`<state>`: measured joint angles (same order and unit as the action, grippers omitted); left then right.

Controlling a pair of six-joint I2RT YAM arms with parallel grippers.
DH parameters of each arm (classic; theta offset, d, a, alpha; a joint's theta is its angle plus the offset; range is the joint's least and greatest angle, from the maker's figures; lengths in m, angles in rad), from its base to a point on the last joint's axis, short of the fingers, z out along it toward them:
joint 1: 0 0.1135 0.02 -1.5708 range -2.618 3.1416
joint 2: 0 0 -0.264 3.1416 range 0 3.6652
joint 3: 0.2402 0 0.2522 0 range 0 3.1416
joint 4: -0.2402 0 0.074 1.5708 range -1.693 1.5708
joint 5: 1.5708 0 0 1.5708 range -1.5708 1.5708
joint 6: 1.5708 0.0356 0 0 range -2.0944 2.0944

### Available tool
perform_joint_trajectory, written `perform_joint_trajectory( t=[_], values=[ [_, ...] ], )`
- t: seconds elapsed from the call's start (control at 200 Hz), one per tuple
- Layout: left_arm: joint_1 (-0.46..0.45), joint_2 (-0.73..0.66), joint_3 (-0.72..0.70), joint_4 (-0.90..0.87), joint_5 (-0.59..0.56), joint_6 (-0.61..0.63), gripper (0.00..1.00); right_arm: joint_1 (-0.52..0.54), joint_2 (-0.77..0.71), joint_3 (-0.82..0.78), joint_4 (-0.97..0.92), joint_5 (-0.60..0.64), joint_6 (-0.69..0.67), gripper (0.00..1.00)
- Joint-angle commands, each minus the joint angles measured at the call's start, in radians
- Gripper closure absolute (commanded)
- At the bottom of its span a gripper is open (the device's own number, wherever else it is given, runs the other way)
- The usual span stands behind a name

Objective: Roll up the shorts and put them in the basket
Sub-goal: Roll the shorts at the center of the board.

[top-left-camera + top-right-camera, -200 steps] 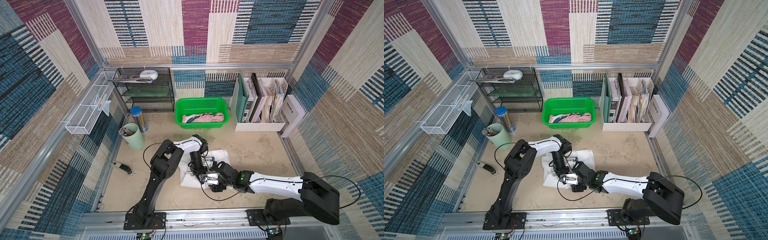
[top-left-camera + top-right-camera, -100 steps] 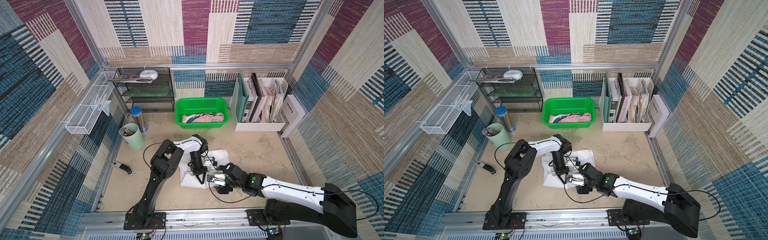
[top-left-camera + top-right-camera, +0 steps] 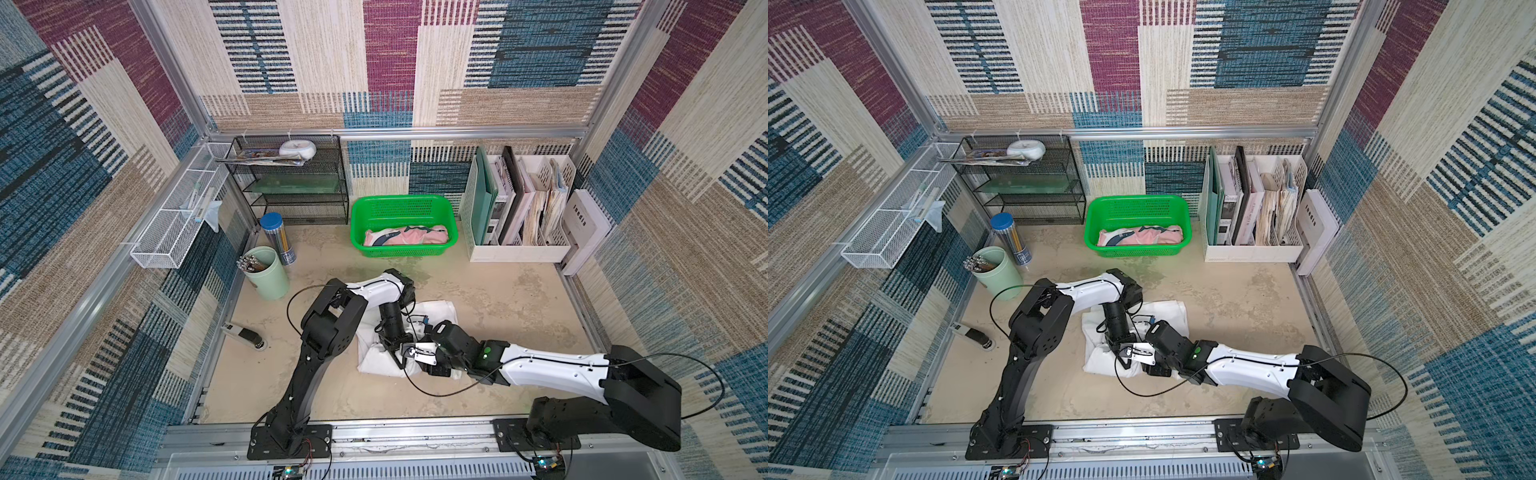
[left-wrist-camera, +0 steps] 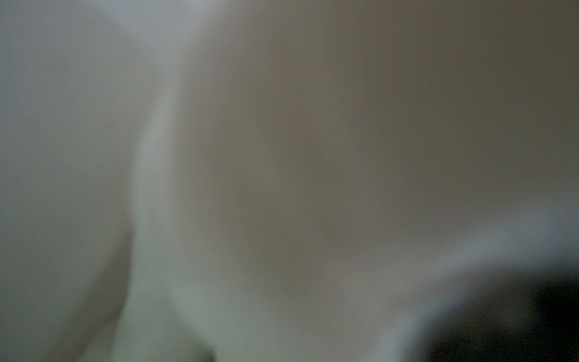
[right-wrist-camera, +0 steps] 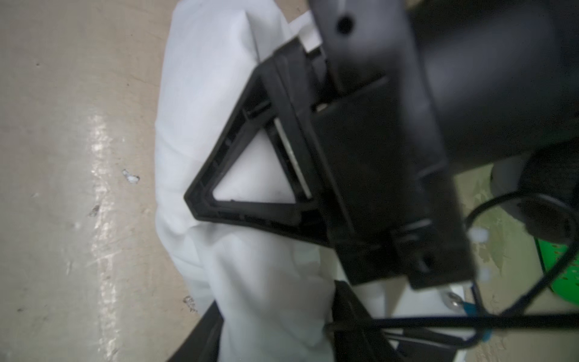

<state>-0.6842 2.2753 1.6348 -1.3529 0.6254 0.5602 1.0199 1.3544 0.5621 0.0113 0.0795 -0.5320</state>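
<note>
The white shorts (image 3: pixel 437 311) (image 3: pixel 1168 311) lie on the table, bunched into a thick roll at their near end. My left gripper (image 3: pixel 400 356) (image 3: pixel 1122 359) points down into that roll, shut and pressing on the cloth; its black finger (image 5: pixel 241 216) dents the white shorts (image 5: pixel 203 94). The left wrist view is only a pale blur of cloth. My right gripper (image 3: pixel 419 360) (image 3: pixel 1138 362) (image 5: pixel 275 329) reaches in from the right, its jaws half open and closing on a fold of the roll. The pink shark-print shorts (image 3: pixel 409 237) (image 3: pixel 1144 237) lie rolled in the green basket (image 3: pixel 399 199) (image 3: pixel 1136 199).
A mint cup of pens (image 3: pixel 270 276) and a blue tube (image 3: pixel 277 237) stand at the left. A black wire shelf (image 3: pixel 291 183) and a white file holder (image 3: pixel 519 216) line the back wall. A small black-and-white tool (image 3: pixel 243 334) lies near the left edge.
My right gripper is back where it was at the roll, and its jaws have closed from wide open to about half open. The left arm has not moved.
</note>
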Motion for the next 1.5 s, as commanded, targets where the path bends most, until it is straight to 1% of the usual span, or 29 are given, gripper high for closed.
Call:
perform_joint_trajectory(
  t=[0.0,0.035,0.095,0.145,0.24,0.29,0.31,0.32,0.33,0.34,0.521,0.596,0.746,0.831,0.981,1.137,1.307,1.337,1.427,1.452,1.457,1.492],
  values=[
    [0.018,-0.025,0.004,0.101,-0.07,-0.003,0.89,0.006,0.04,-0.017,-0.353,-0.093,0.051,0.68],
    [0.018,-0.032,0.003,0.103,-0.074,-0.003,0.87,0.005,0.046,-0.015,-0.357,-0.093,0.052,0.77],
    [0.018,-0.05,-0.003,0.117,-0.091,-0.012,0.79,0.005,0.052,-0.008,-0.364,-0.097,0.051,0.91],
    [0.02,-0.073,-0.015,0.14,-0.111,-0.024,0.68,0.006,0.054,-0.006,-0.366,-0.101,0.053,1.0],
    [0.027,-0.132,-0.05,0.192,-0.131,-0.057,0.42,0.006,0.05,-0.006,-0.373,-0.112,0.059,1.0],
    [0.032,-0.167,-0.071,0.22,-0.138,-0.069,0.3,0.005,0.049,-0.01,-0.372,-0.117,0.063,1.0],
    [0.035,-0.18,-0.079,0.23,-0.14,-0.073,0.16,0.005,0.048,-0.013,-0.373,-0.118,0.064,1.0],
    [0.037,-0.186,-0.082,0.234,-0.141,-0.076,0.05,0.006,0.047,-0.012,-0.373,-0.118,0.064,1.0],
    [0.038,-0.192,-0.085,0.239,-0.143,-0.079,0.02,0.005,0.047,-0.014,-0.373,-0.119,0.064,1.0],
    [0.039,-0.198,-0.088,0.243,-0.143,-0.081,0.01,0.005,0.046,-0.012,-0.374,-0.118,0.066,1.0],
    [0.074,-0.309,-0.14,0.308,-0.149,-0.136,0.0,0.004,0.039,-0.017,-0.376,-0.125,0.066,1.0],
    [0.084,-0.351,-0.169,0.326,-0.133,-0.144,0.0,0.004,0.035,-0.019,-0.377,-0.126,0.069,1.0],
    [0.104,-0.414,-0.211,0.329,-0.15,-0.148,0.0,0.001,0.035,-0.02,-0.379,-0.128,0.068,1.0],
    [0.119,-0.447,-0.236,0.337,-0.116,-0.14,0.0,-0.001,0.042,-0.019,-0.383,-0.133,0.071,1.0],
    [0.118,-0.44,-0.244,0.324,-0.116,-0.135,0.0,-0.003,0.055,-0.004,-0.407,-0.133,0.076,1.0],
    [0.111,-0.403,-0.239,0.326,-0.135,-0.148,0.0,-0.003,0.031,0.001,-0.405,-0.113,0.079,1.0],
    [0.082,-0.363,-0.244,0.326,-0.188,-0.162,0.0,-0.003,-0.003,0.013,-0.452,-0.126,0.083,1.0],
    [0.075,-0.357,-0.244,0.328,-0.199,-0.167,0.0,-0.003,-0.006,0.016,-0.46,-0.128,0.08,0.98],
    [0.047,-0.332,-0.245,0.344,-0.248,-0.184,0.0,-0.003,-0.009,0.015,-0.458,-0.138,0.086,0.85],
    [0.039,-0.325,-0.244,0.344,-0.263,-0.187,0.0,-0.003,-0.006,0.016,-0.458,-0.136,0.087,0.77],
    [0.037,-0.323,-0.243,0.344,-0.264,-0.186,0.0,-0.003,-0.005,0.016,-0.458,-0.134,0.088,0.72],
    [0.027,-0.309,-0.245,0.347,-0.272,-0.19,0.0,-0.004,-0.002,0.02,-0.457,-0.123,0.09,0.58]
  ],
)
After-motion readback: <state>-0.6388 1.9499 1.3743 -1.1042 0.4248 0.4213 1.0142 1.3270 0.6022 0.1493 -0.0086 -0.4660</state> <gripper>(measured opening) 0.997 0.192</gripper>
